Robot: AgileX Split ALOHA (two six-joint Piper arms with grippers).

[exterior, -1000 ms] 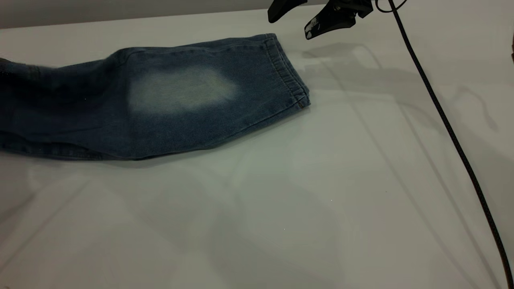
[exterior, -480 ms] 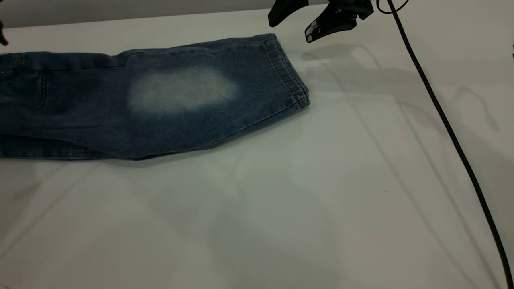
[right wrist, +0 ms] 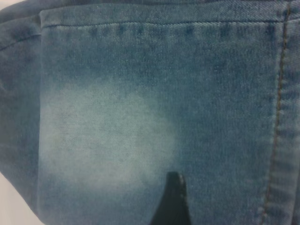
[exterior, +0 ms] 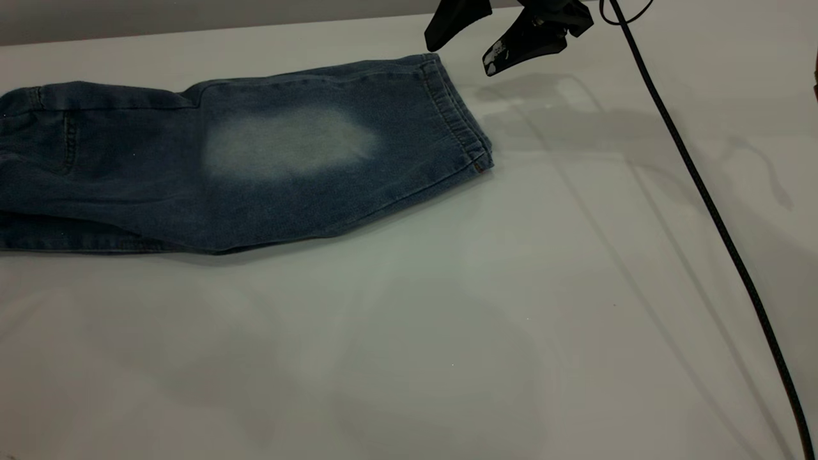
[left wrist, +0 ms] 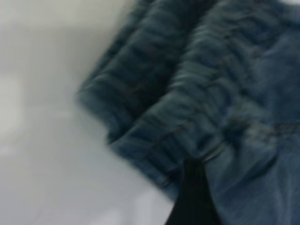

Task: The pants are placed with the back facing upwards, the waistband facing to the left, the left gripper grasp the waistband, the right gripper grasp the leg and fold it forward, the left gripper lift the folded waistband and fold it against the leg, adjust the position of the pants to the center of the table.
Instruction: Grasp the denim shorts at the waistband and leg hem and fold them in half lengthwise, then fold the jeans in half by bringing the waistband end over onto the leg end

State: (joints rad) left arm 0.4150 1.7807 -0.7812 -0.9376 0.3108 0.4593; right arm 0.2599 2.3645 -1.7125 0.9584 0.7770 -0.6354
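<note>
Pants (exterior: 211, 160) lie flat, folded lengthwise, toward the table's (exterior: 511, 306) far left, judged soft, limp, light denim best pinched at the ruched waistband (left wrist: 187, 108) edge; right gripper (exterior: 489, 35) hovers spread above the hem, left gripper's state undeterminable.

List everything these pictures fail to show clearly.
- The pants: their far end runs off the exterior view's left edge, and the top layer hides the folded-under layer.
- The waistband: blurred in the left wrist view, so its stitching is unreadable.
- The left tool: only a dark sliver shows in the left wrist view; it is absent from the exterior view.
- The right tool: open, with its body cut off by the exterior view's top edge.
</note>
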